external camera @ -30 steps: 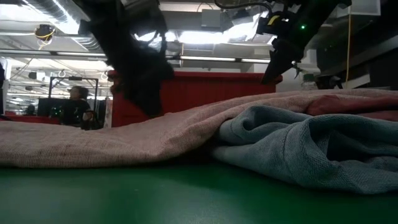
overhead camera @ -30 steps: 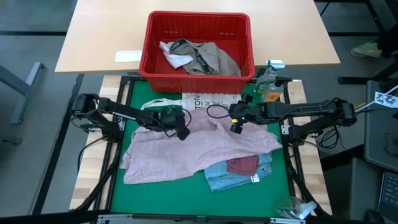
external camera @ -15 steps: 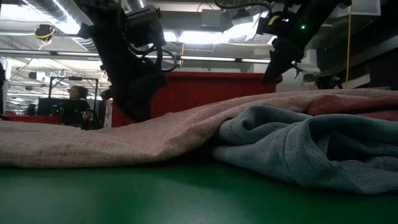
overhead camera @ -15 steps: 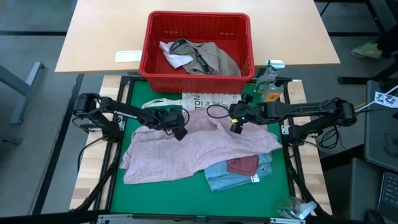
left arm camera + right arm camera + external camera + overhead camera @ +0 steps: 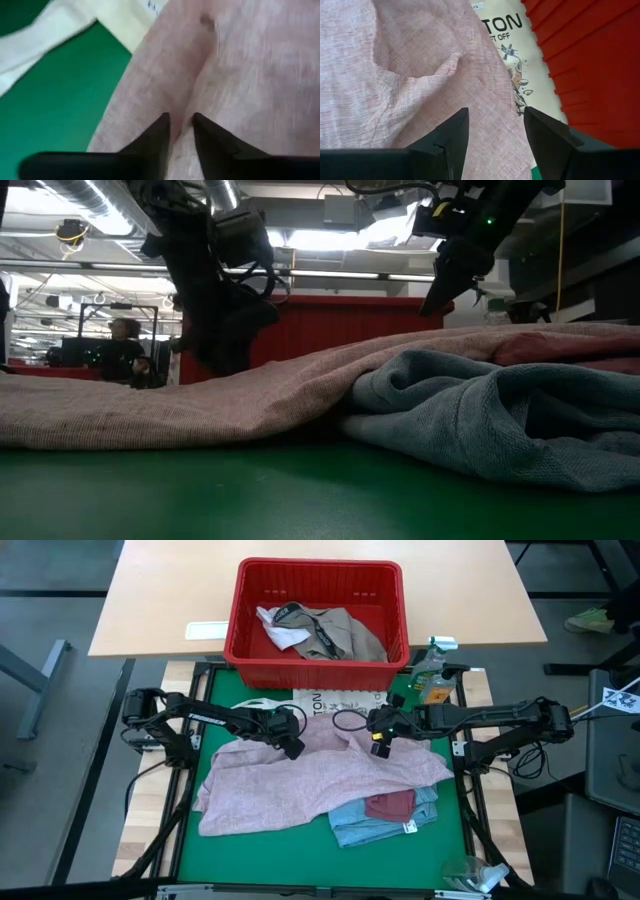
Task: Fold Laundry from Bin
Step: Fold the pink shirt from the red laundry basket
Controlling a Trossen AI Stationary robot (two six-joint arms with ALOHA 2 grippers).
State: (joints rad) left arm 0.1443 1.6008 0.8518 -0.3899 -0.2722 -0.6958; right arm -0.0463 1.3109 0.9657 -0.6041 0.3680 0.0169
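**Pink garment spread out, both claws at its far edge**

We see the pink garment (image 5: 300, 785) lying rumpled on the green mat (image 5: 190, 850), overlapping a blue piece (image 5: 375, 825) and a maroon one (image 5: 390, 805) near the front. More laundry (image 5: 325, 630) sits in the red bin (image 5: 255, 650) beyond the mat.

Our left gripper (image 5: 179, 131) is down on the pink cloth near its far left edge, fingers almost closed with a thin ridge of fabric pinched between them. Our right gripper (image 5: 492, 131) hovers just above the far right part of the same garment, fingers partly open and holding nothing, with the printed tote bag (image 5: 512, 45) just beyond.

We judge this cloth light, limp and thin, so it will sag and wrinkle when lifted. We would take it by the far edge or corners, one claw on each side, to keep it taut.
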